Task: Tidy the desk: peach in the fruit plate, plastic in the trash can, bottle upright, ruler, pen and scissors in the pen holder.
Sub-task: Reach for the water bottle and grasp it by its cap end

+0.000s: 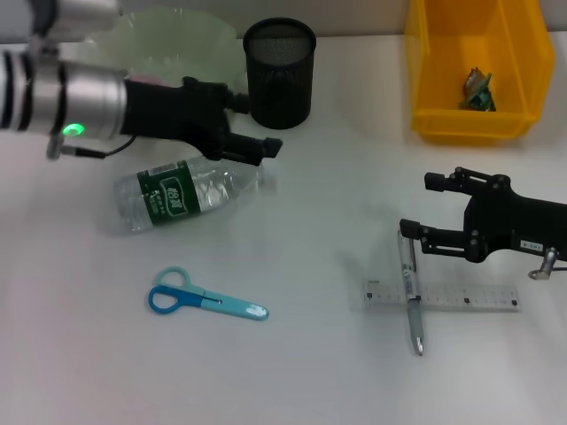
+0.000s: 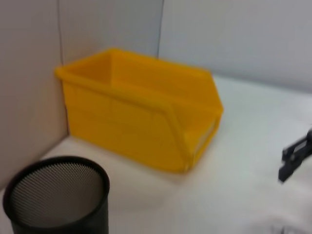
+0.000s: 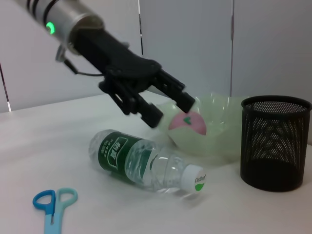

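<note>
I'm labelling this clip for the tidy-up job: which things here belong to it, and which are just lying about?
Job: peach in fruit plate; lying bottle; scissors; ruler; pen; pen holder; yellow trash bin holding plastic.
Lying about: nothing seen.
</note>
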Tool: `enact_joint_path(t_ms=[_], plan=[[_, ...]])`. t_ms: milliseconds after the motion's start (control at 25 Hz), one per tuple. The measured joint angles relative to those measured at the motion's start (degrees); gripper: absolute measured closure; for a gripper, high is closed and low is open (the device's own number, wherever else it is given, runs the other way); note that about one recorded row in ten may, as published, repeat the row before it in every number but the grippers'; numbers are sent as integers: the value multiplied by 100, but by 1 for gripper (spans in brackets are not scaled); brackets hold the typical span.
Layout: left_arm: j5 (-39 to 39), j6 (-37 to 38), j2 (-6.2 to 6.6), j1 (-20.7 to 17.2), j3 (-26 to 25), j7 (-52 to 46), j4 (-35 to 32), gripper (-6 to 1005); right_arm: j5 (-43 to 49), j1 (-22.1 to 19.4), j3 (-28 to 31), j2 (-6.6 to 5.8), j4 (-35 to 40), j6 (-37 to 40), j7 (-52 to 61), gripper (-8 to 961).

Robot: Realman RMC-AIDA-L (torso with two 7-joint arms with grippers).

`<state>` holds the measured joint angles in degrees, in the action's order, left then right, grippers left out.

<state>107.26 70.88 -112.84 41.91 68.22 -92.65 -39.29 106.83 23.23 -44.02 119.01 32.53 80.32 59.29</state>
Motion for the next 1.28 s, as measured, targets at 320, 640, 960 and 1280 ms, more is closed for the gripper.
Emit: enact_joint_path(t_ms=[320,640,960,1280], plan=[[2582,-174,-481,960,-261,-1196,-213,153,4,-27,47,4,-58,-14,-7,155],[3238,-961,-594,1171,457,-1784,3,153,-24,-36,52,8,-72,-17,-10,155],[3247,-1223,-613,1253,654,-1801,425,152,-36,-33,52,2,-72,-15,-14,156],[3211,-1552,-629,1217,1022,-1841,443,263,-41,-15,52,-1,-72,-10,-15,156]])
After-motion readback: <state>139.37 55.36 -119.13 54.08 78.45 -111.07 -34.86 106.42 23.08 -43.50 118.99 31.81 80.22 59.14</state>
